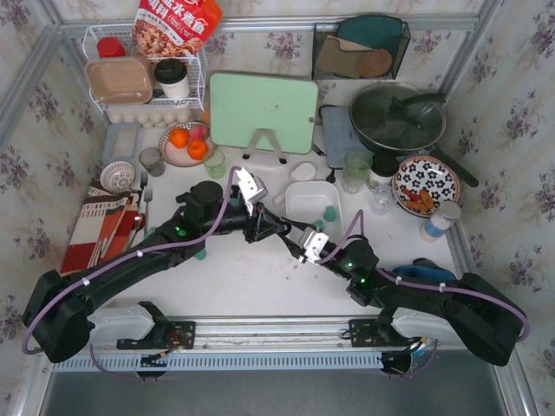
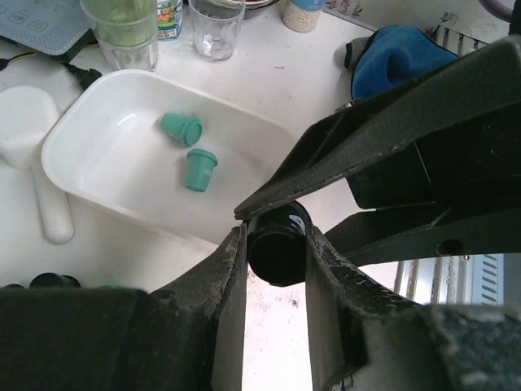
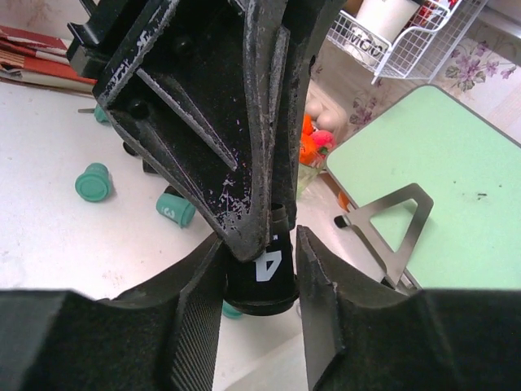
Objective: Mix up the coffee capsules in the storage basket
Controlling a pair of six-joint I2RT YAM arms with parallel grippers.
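Left end effector (image 2: 275, 238) pinches a black capsule (image 2: 277, 248), with its fingers tight on both sides. Right end effector (image 3: 259, 238) is clamped on the same capsule from the opposite direction. In the right wrist view both its pads sit flush on the body and a white "4" mark faces the camera. In the top view the two meet tip to tip near the middle of the desk (image 1: 251, 277). The capsule is buried between them there and can't be made out. Height over the desk isn't readable.

Far side of the desk is cluttered. Green cutting board (image 1: 264, 110) stands on its holder behind the arms, and the right wrist view cuts off its right side.

Storage basket (image 1: 299, 192) sits on the desk just beyond the end effectors. The held capsule is outside it, by the near wall. The arms cover the near rim in the top view. The left wrist view shows the inside: two teal capsules (image 2: 199, 169) lie on their sides, close together but apart. The top view shows only one of them clearly.

Loose teal capsules (image 3: 92, 182) lie on the desk left of the basket, and two are clear in the right wrist view. More sit behind the left end effector, mostly blocked, so the count is unreadable. Dark capsule tops (image 2: 49, 279) are cut off at the bottom-left of the left wrist view.
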